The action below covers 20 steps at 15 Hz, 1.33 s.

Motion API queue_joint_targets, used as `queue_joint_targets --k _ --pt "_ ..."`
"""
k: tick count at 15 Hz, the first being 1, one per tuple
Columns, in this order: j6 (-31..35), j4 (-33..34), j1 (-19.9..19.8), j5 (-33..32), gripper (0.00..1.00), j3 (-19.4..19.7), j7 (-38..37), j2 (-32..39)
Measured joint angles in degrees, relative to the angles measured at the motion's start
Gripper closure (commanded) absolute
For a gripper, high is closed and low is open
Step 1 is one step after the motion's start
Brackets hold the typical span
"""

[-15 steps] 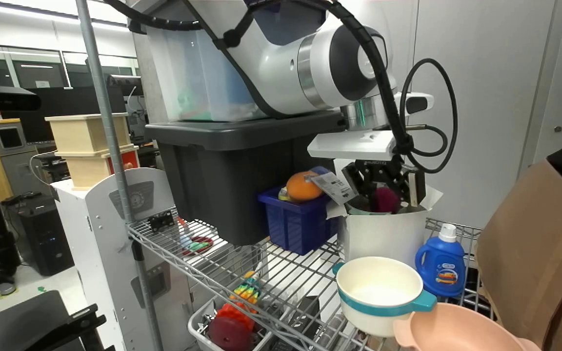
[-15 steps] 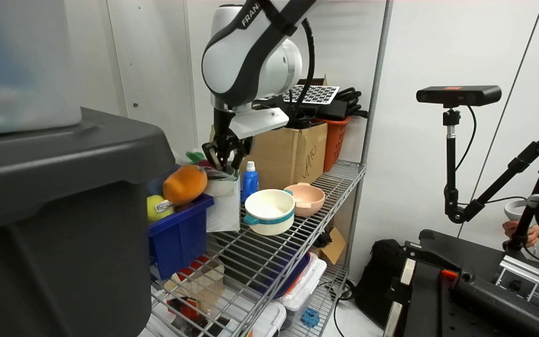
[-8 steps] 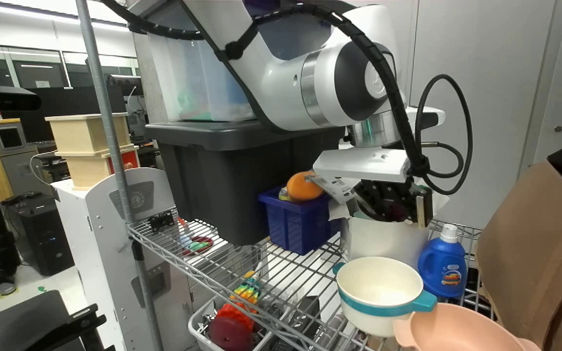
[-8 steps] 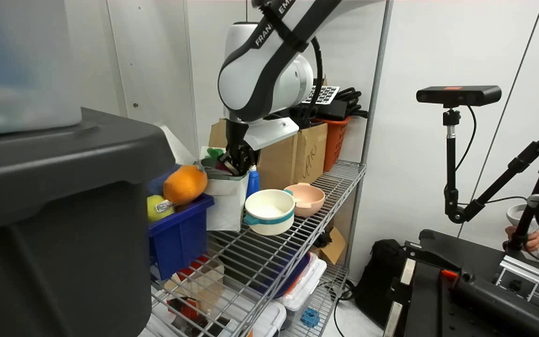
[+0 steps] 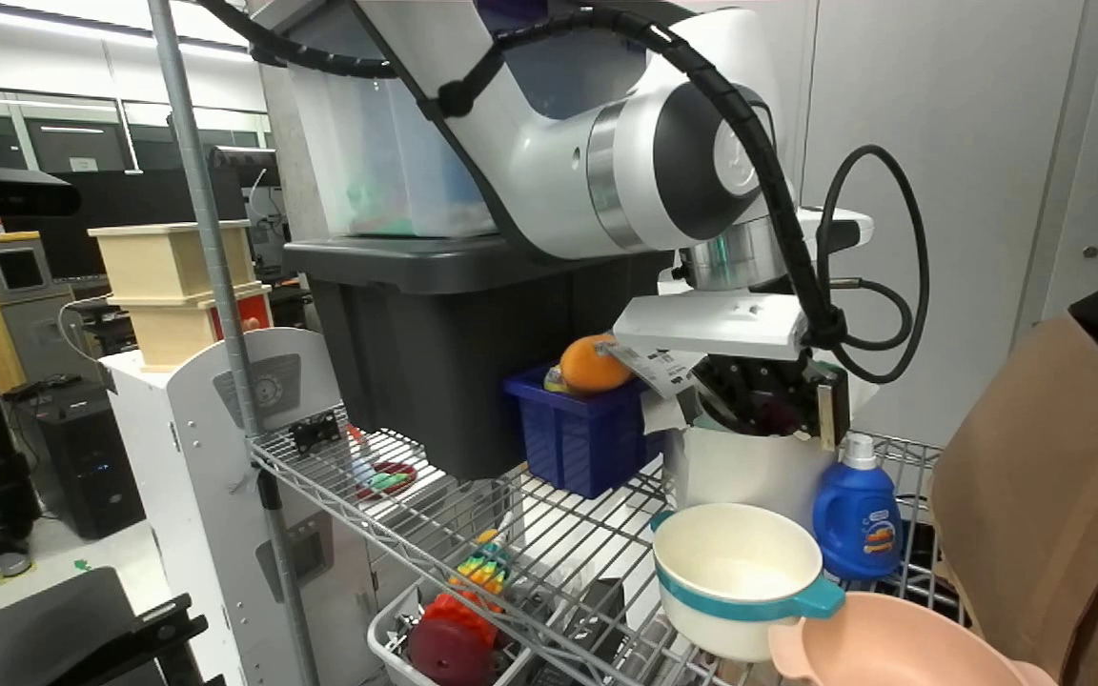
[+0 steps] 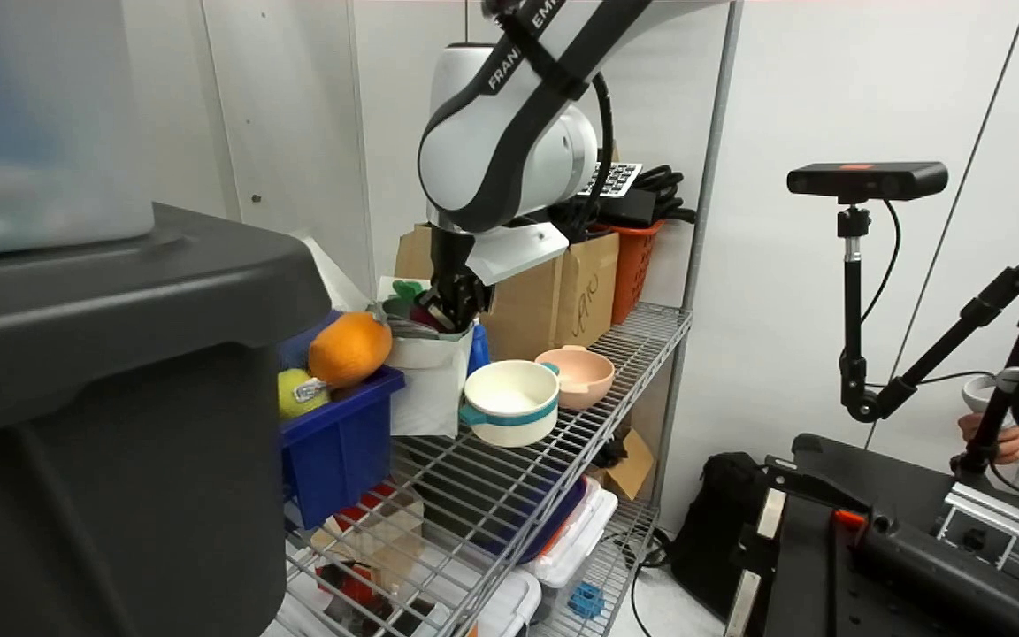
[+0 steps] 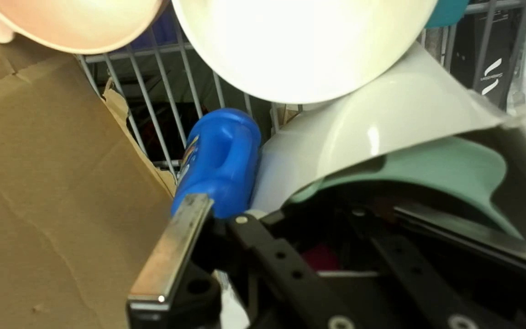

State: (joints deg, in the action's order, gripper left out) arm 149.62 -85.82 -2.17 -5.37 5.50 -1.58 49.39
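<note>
Hanging over the rim of one white container (image 5: pixel 749 472) with one gripper (image 7: pixel 300 206), spreading two metal-faced pads (image 7: pixel 171 256) well apart. Straddling one stretch of the container's wall in the wrist view, with one pad outside and one over the mouth, at a depth hard to tell. Showing one magenta thing (image 7: pixel 321 258) among the black linkages (image 7: pixel 276 269), mostly hidden, and leaving unclear any touch. Seeing one pale green thing (image 7: pixel 454 164) inside the container, near the inner pad. Finding one blue bottle (image 5: pixel 859 519) upright just beside the container, partly covered in the wrist view by the outer pad, without revealing contact. Counting, near the container in both exterior views, one cream pot (image 5: pixel 725 634) with one teal band (image 5: pixel 738 607) and two teal handles (image 5: pixel 821 598), plus one pink bowl (image 5: pixel 892 638) right next to the pot. Noting one cardboard box (image 5: pixel 1045 476) past the bottle. Adding, on the opposite side of the container, one blue basket (image 5: pixel 563 443), holding one orange round thing (image 5: pixel 595 364) and one yellow thing (image 6: pixel 297 396). Spotting, beside the basket, one dark bin (image 5: pixel 406 372), bearing one clear bin (image 5: pixel 387 162). Resting container, bottle, pot, bowl and basket on one wire shelf (image 5: pixel 435 570). Including one black camera (image 6: pixel 868 181) on one stand (image 6: pixel 853 318) in an exterior view.
</note>
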Motion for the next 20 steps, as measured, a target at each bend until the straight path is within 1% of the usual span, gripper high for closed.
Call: queue_joint_targets --k 1,2,4,6,12,20 --pt "0.03 -0.04 0.00 0.00 0.87 0.00 0.03 -0.03" --pt "0.05 -0.10 0.00 0.00 0.82 0.00 0.09 -0.09" --pt "0.06 -0.20 0.00 0.00 0.97 -0.02 0.30 -0.23" --pt "0.08 -0.36 0.00 0.00 1.00 -0.02 0.65 -0.59" --pt "0.34 -2.98 -0.02 0.01 0.99 -0.03 1.82 -2.94" --pt "2.71 -6.86 -0.68 0.01 0.99 -0.03 3.46 -4.64"
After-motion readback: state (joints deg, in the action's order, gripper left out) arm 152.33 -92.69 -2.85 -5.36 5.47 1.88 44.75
